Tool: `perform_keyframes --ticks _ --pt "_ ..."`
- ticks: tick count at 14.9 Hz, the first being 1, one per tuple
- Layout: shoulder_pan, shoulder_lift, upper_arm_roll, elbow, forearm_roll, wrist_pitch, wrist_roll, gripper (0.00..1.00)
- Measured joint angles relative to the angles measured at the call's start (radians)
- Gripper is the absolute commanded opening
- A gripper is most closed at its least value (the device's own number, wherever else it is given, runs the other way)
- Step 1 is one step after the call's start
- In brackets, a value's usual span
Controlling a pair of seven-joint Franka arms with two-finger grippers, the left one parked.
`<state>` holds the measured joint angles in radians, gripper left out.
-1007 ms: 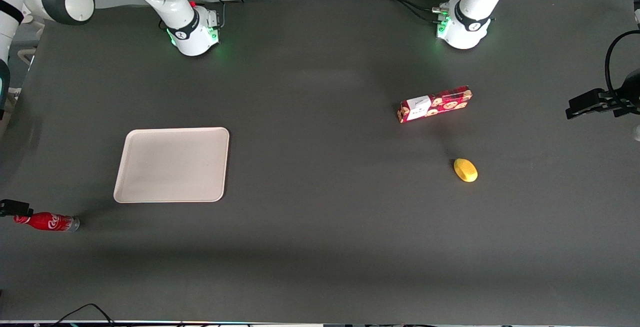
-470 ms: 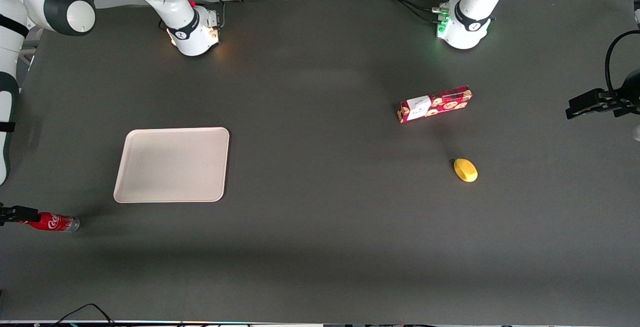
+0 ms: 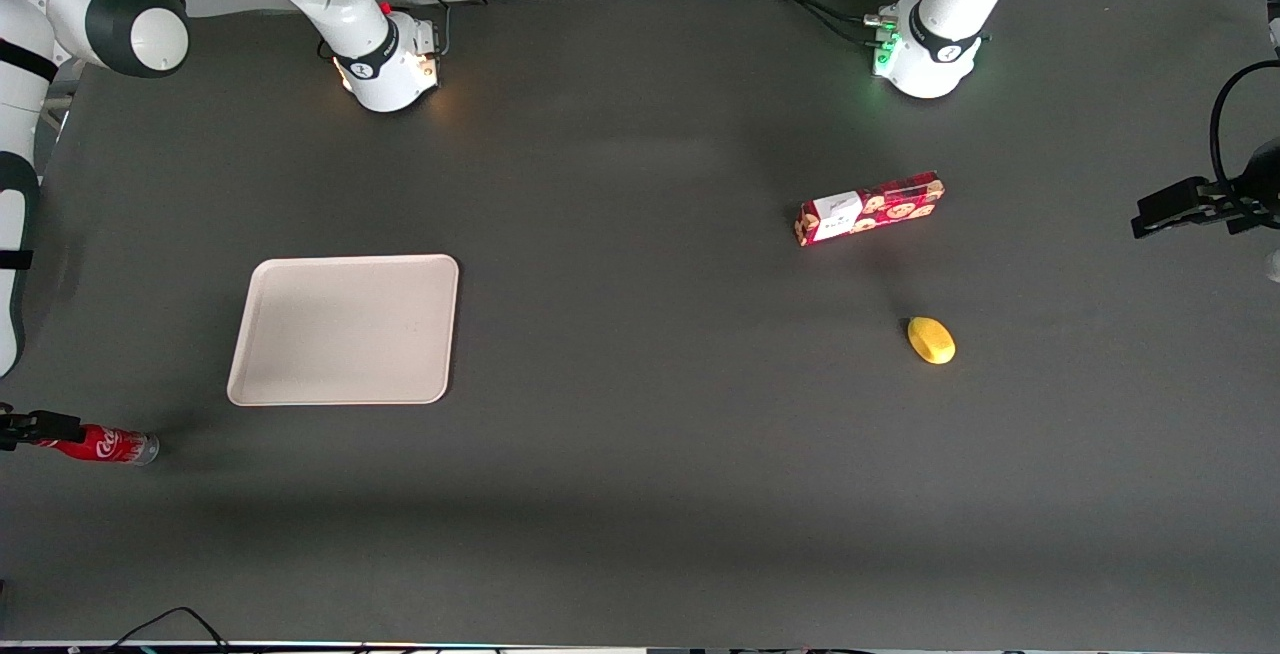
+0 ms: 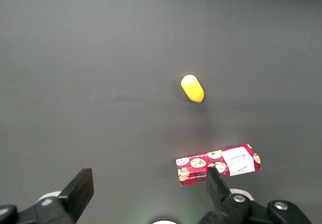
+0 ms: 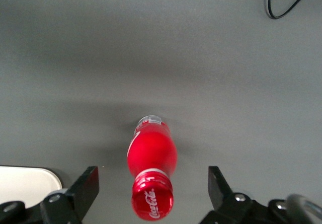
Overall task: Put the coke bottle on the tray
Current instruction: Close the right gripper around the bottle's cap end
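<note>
The coke bottle (image 3: 105, 445) is a small red bottle with white script. It stands on the dark table at the working arm's end, nearer to the front camera than the tray (image 3: 343, 329). The tray is pale beige, flat and holds nothing. My gripper (image 3: 22, 428) is right over the bottle's top and hides the cap in the front view. In the right wrist view the gripper (image 5: 153, 173) is open, with one finger on each side of the bottle (image 5: 152, 156) and its red cap, not touching it. A corner of the tray (image 5: 25, 181) shows beside it.
A red cookie box (image 3: 869, 208) and a small yellow object (image 3: 931, 340) lie toward the parked arm's end of the table. A black cable (image 5: 289, 2) loops on the table past the bottle. The table's end edge is close to the bottle.
My gripper has come down over the bottle's top, so its fingers now cover the cap in the front view. The bottle has not moved. The arm's base light turned from green to orange.
</note>
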<state>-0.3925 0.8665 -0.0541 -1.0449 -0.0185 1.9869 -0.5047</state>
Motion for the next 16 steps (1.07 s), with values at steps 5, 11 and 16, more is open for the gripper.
perform_keyframes --ticks 5,11,16 --pt "0.000 0.000 0.003 0.000 0.002 0.000 0.000 0.24" --pt "0.000 0.001 0.007 0.002 0.009 0.000 0.000 0.00" --pt "0.001 0.000 0.007 0.007 0.009 -0.001 0.000 0.00"
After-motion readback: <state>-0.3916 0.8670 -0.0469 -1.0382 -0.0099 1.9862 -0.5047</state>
